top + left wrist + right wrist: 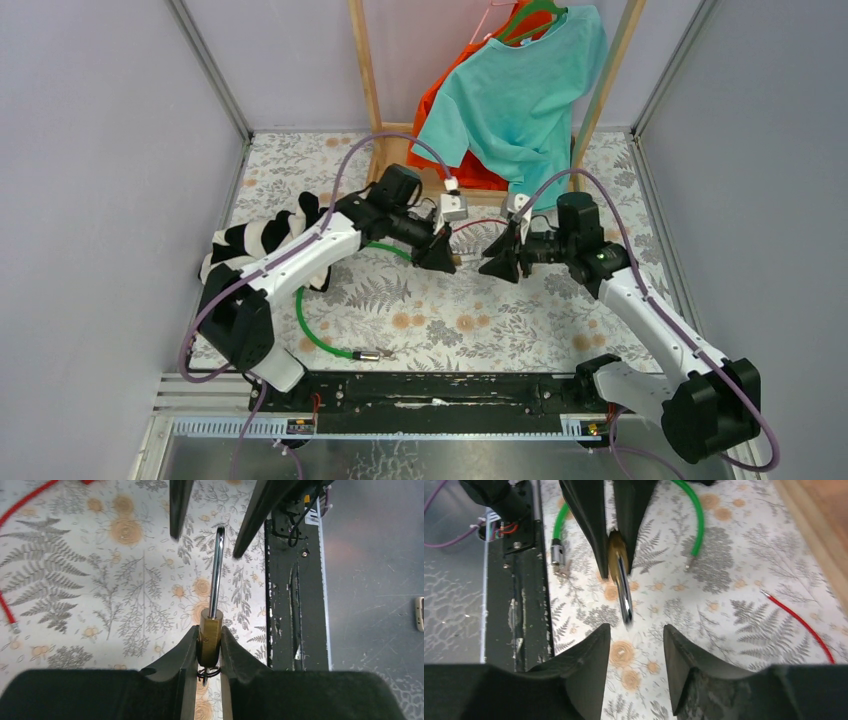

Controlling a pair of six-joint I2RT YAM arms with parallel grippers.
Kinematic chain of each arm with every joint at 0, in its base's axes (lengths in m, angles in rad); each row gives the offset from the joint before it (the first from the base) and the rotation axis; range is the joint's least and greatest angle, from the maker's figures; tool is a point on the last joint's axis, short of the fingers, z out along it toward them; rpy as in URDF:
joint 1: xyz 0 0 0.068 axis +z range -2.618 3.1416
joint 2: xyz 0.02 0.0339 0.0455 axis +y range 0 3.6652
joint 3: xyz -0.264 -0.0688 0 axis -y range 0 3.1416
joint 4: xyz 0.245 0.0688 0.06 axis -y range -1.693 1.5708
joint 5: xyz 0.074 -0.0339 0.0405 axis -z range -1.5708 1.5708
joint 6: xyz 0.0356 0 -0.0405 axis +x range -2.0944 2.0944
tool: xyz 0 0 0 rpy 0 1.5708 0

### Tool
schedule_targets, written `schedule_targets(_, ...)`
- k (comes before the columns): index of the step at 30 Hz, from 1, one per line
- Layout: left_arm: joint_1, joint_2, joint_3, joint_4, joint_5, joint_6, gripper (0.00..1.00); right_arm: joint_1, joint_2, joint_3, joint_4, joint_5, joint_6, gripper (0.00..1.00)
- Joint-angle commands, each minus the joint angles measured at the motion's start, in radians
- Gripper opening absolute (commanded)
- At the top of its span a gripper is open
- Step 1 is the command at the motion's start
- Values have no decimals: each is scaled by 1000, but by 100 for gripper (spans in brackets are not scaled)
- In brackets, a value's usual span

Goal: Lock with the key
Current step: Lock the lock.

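Observation:
A brass padlock [210, 636] with a long silver shackle [216, 570] is clamped by its body in my left gripper [209, 629], held above the table. A small dark key ring [209, 673] hangs from the padlock's underside between the fingers; the key itself is mostly hidden. In the top view the padlock [458, 258] sits between the left gripper [445, 258] and the right gripper [490, 262]. My right gripper [635, 628] is open and empty. It faces the shackle's end [625, 600] and stands just short of it.
A green cable [310, 330] and a red cable [475, 225] lie on the floral table cover. A black-and-white striped cloth [260, 240] lies at the left. A wooden rack with a teal shirt [520, 100] stands behind. The black base rail [440, 390] runs along the front.

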Motion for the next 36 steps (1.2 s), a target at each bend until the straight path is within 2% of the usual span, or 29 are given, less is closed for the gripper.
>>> schedule_targets(1,55,-66,-59,91,59,55,0,-83,-48,61,-50,-64,-37,54)
schedule_targets(8,60,-52,-107,61,26,65,0,-169,-73,69,-46,-67,7,68)
schedule_targets(12,60,-2,-108,61,-21,30,1,-191,-68,49,-8,-25,47,70)
schedule_targets(16,60,24,-131,114,8,8,2,-192,-32,-5,63,-96,67,73)
schedule_targets(20,45,35,-111,150,37,-3,1,-167,12,-39,132,-166,121,76)
schedule_targets(26,6,55,-48,150,48,-2,1,-73,42,-39,148,-119,105,77)
schedule_targets(28,-9,60,-35,144,50,-5,1,-56,49,-41,154,-110,100,75)
schedule_targets(32,-29,61,-25,144,51,-16,1,-26,59,-42,147,-110,77,65)
schedule_targets(36,-38,62,-16,144,46,-25,1,-5,70,-41,145,-106,64,48)
